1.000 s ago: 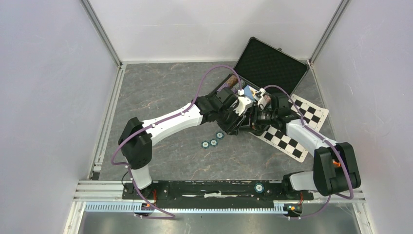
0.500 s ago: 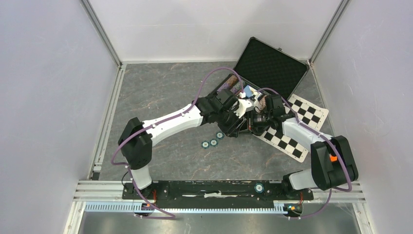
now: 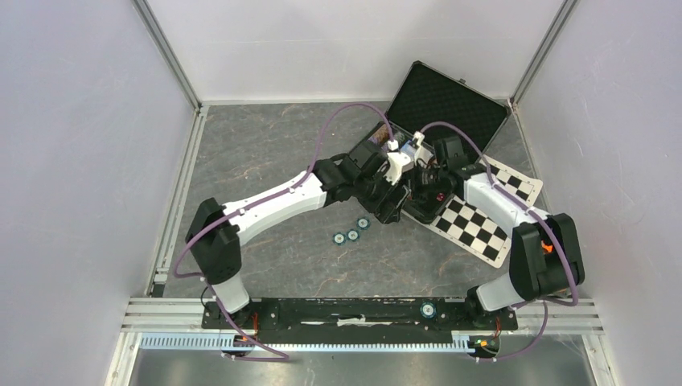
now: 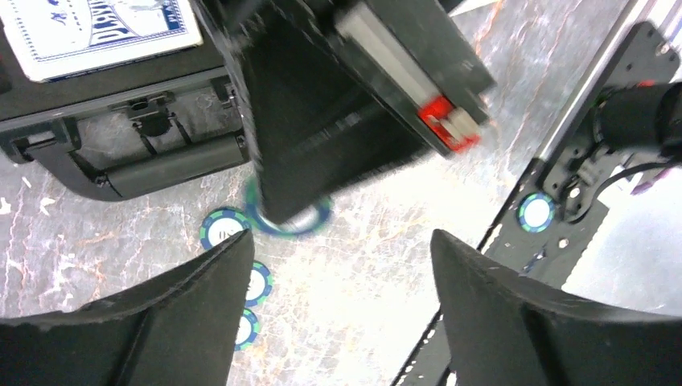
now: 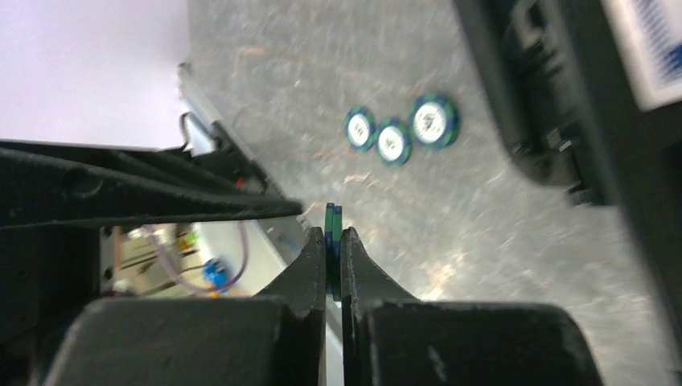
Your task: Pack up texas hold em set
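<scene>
1. Since the earlier frame, the right gripper (image 5: 334, 241) has been shifted up-frame toward the case (image 3: 447, 103).
2. A chip (image 5: 332, 214) is clamped in it.
3. The left gripper (image 4: 342, 253) is spread apart above loose chips (image 3: 352, 234) on the desk (image 3: 265, 145).

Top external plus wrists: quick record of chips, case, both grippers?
right gripper: shut on held chip, edge-on
left gripper: open, empty
loose chips: three on the table, beside the case
stray chip: on the base rail
case: lid open, card deck inside
</scene>
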Available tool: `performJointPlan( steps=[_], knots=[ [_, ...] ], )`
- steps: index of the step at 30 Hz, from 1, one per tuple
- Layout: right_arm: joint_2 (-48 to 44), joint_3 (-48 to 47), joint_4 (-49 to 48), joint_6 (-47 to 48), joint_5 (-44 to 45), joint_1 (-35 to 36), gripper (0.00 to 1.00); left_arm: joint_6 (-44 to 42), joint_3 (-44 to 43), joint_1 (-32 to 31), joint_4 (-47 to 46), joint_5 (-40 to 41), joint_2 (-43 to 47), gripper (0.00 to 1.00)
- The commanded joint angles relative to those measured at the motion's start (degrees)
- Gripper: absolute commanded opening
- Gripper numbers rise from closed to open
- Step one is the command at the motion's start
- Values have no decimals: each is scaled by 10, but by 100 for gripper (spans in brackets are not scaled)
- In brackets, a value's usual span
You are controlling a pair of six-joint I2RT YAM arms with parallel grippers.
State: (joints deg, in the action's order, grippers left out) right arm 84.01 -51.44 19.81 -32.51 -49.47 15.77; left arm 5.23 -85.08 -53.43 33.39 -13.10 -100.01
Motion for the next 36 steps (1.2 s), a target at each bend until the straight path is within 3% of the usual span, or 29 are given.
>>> performJointPlan(
  steps=[1,9,23,36],
  knots=[
    [13,-97,91,149,132,0,0,85,13,9,-35,20,64,98],
    [31,-191,169,259,332,11,0,137,76,13,-19,103,133,99],
    [63,-184,150,352,450,52,0,175,126,97,81,160,137,95],
    [102,-161,117,379,533,93,0,169,150,109,94,150,128,95]
  ],
)
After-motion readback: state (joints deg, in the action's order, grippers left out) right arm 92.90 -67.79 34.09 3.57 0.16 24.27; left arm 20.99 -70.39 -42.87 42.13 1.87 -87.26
